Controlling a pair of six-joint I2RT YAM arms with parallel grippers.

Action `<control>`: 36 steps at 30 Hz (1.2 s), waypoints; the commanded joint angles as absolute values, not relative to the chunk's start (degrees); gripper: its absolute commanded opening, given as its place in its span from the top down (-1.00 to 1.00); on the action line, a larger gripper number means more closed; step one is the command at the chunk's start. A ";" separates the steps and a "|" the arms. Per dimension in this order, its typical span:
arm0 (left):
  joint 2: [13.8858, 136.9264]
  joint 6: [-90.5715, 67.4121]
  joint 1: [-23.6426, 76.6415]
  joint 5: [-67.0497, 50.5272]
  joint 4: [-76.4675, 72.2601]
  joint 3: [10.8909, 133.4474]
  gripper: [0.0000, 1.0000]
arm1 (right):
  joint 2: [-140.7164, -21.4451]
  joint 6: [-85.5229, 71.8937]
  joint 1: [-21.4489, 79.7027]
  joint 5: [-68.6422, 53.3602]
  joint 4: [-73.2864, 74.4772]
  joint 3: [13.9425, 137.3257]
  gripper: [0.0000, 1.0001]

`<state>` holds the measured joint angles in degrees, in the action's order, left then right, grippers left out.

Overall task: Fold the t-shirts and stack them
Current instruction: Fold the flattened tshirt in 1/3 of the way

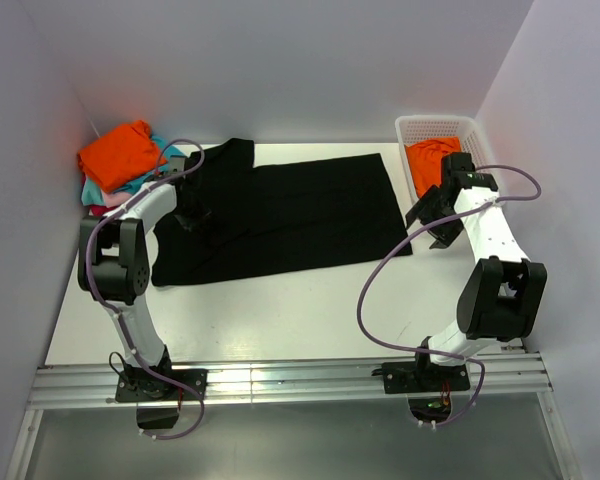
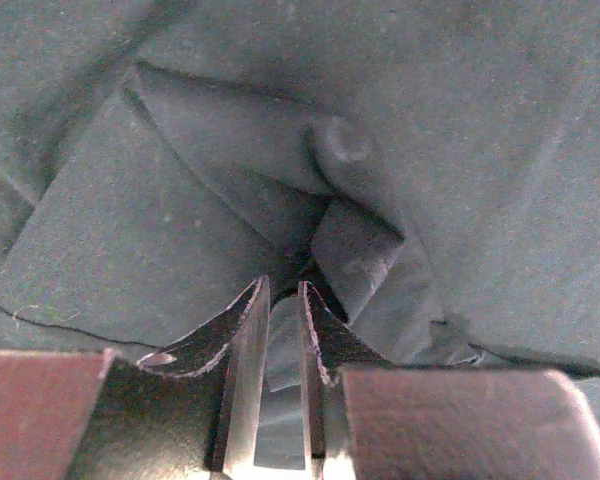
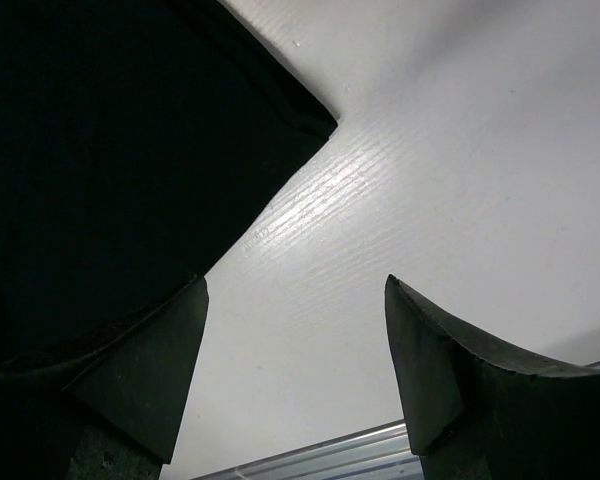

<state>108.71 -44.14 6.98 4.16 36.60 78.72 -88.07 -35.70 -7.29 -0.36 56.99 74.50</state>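
A white counter (image 1: pixel 280 320) between pale walls carries the black t-shirt (image 1: pixel 300 215), spread flat mid-counter. The left tool (image 2: pixel 283 292) sits at a bunched fold on its left side, fingers (image 2: pixel 242 335) barely parted; whether they pinch cloth I cannot tell. The right tool (image 3: pixel 295 300) hangs released over the counter beside the shirt's right corner.

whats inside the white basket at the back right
An orange t-shirt lies bunched inside the white basket. Whatever may sit beneath it is covered.
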 commanded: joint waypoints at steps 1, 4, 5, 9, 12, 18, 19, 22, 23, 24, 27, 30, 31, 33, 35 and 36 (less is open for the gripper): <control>109.51 -42.89 7.56 3.08 34.10 79.54 0.53 | -87.45 -36.12 -7.73 -0.97 55.90 74.27 -0.56; 110.82 -42.80 7.91 3.25 34.36 80.50 0.53 | -87.63 -36.04 -7.82 -0.88 56.16 74.44 -0.55; 111.09 -42.80 8.00 3.16 34.19 80.77 0.53 | -87.63 -36.04 -7.74 -0.79 56.25 74.44 -0.55; 111.88 -42.98 8.17 2.99 33.49 80.95 0.64 | -87.54 -35.95 -7.82 -0.79 56.51 74.18 -0.55; 112.59 -43.33 8.26 2.73 33.22 81.12 0.99 | -87.54 -35.86 -7.82 -0.53 56.51 73.92 -0.54; 113.29 -43.59 8.26 2.46 34.27 84.36 0.99 | -87.54 -35.77 -8.09 -0.18 56.69 73.56 -0.53; 113.81 -43.59 8.26 2.63 34.80 85.42 0.99 | -87.45 -35.77 -8.09 -0.18 56.60 73.48 -0.53; 115.92 -43.86 8.26 2.55 37.69 91.30 0.99 | -87.71 -35.86 -8.17 -0.09 56.60 73.21 -0.53; 116.54 -43.86 8.26 2.29 37.97 92.88 0.99 | -87.63 -35.77 -8.17 -0.09 56.43 73.13 -0.52; 117.24 -44.03 8.26 2.02 38.40 95.86 0.99 | -87.54 -35.95 -8.17 -0.17 56.34 72.86 -0.52; 121.28 -44.56 8.26 0.79 39.90 101.84 0.99 | -87.45 -35.95 -8.17 -0.44 56.25 72.51 -0.52; 126.46 -45.61 8.17 0.53 40.78 107.81 0.81 | -87.45 -35.77 -8.17 -0.53 56.69 72.33 -0.52; 129.08 -45.96 7.91 0.53 40.87 109.32 0.61 | -87.45 -35.68 -8.17 -0.61 56.78 72.25 -0.52; 131.56 -47.10 7.30 -0.70 41.83 114.23 0.23 | -87.19 -35.42 -8.26 -0.62 56.95 71.99 -0.52; 133.41 -47.90 6.60 -1.05 42.27 117.06 -0.02 | -86.58 -35.42 -8.17 -0.97 56.87 71.63 -0.52; 133.42 -47.90 6.07 -0.36 42.36 118.90 -0.23 | -86.40 -35.33 -8.17 -1.14 56.87 71.20 -0.52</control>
